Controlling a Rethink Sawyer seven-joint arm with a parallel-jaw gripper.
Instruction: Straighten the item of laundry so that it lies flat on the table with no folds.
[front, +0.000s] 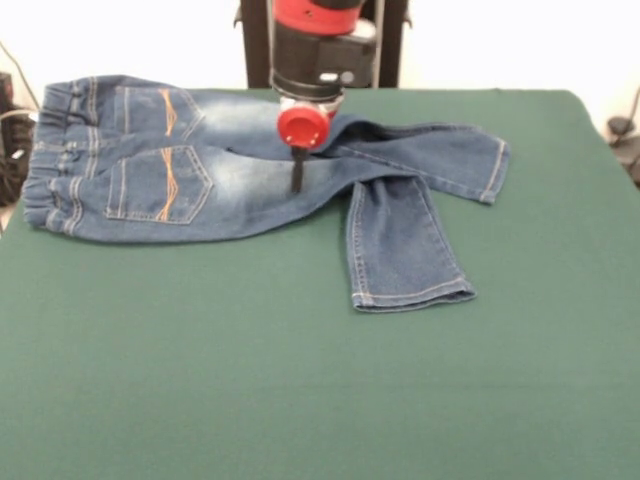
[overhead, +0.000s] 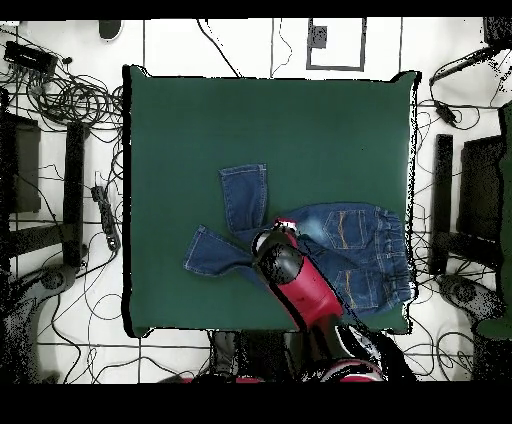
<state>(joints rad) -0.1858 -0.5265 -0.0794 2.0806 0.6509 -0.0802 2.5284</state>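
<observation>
The blue denim jeans lie back side up on the far half of the green table, with the waistband at the left. One leg runs straight to the right. The other leg is bent at the knee and points toward the camera, its hem at the front. My gripper comes down from above over the thigh of the near leg, with its tip at the cloth. In the overhead view the arm covers part of the jeans, and the bent leg points up across the table.
The waistband lies close to the table's left edge in the front view. The pedestal stands behind the far edge. Cables and stands lie on the floor around the table.
</observation>
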